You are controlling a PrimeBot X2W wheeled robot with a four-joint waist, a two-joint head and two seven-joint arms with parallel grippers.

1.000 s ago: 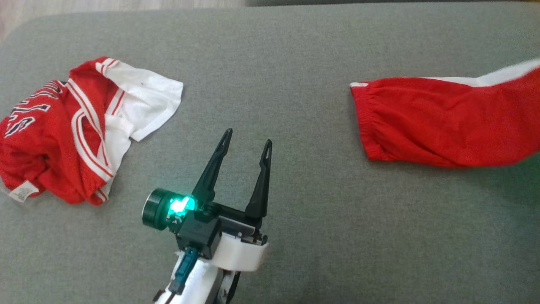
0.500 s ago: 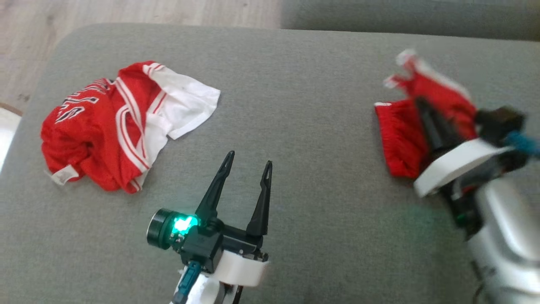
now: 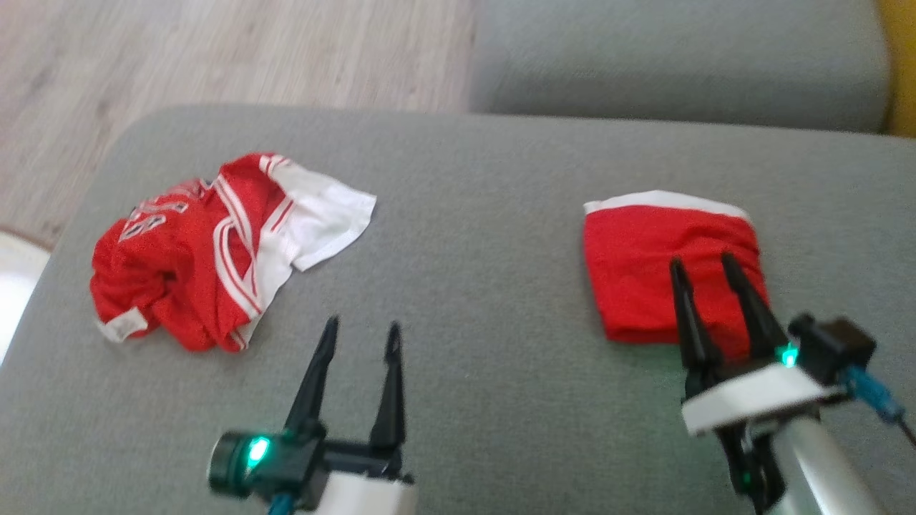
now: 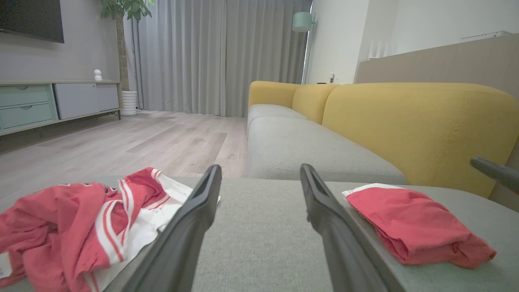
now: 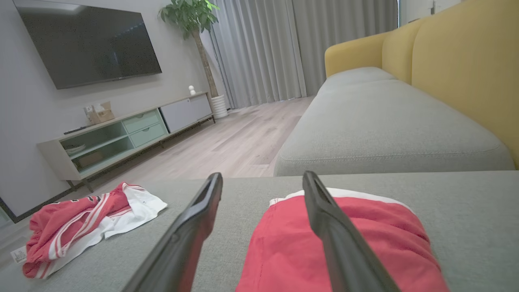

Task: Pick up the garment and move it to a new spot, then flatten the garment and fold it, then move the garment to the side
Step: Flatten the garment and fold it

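The garment (image 3: 644, 265) is red with a white band and lies folded in a compact rectangle on the right of the grey cushion (image 3: 486, 322). My right gripper (image 3: 700, 260) is open, its fingertips over the garment's near edge, holding nothing. The right wrist view shows the garment (image 5: 365, 243) spread under and between my right gripper's (image 5: 263, 175) parted fingers. My left gripper (image 3: 362, 325) stands open and empty over bare cushion, left of the garment (image 4: 413, 227). In its wrist view my left gripper (image 4: 260, 168) points between the two pieces of clothing.
A crumpled red and white jersey (image 3: 186, 265) lies on the cushion's left side, near its edge. Wooden floor (image 3: 215, 50) lies beyond the cushion. A second grey seat (image 3: 673, 64) and a yellow backrest (image 4: 405, 121) stand at the far right. A TV cabinet (image 5: 121, 138) lines the wall.
My right gripper, shut on the red garment before, has laid it down folded and opened. The head camera has tilted up, shifting the whole picture. The left gripper stays open.
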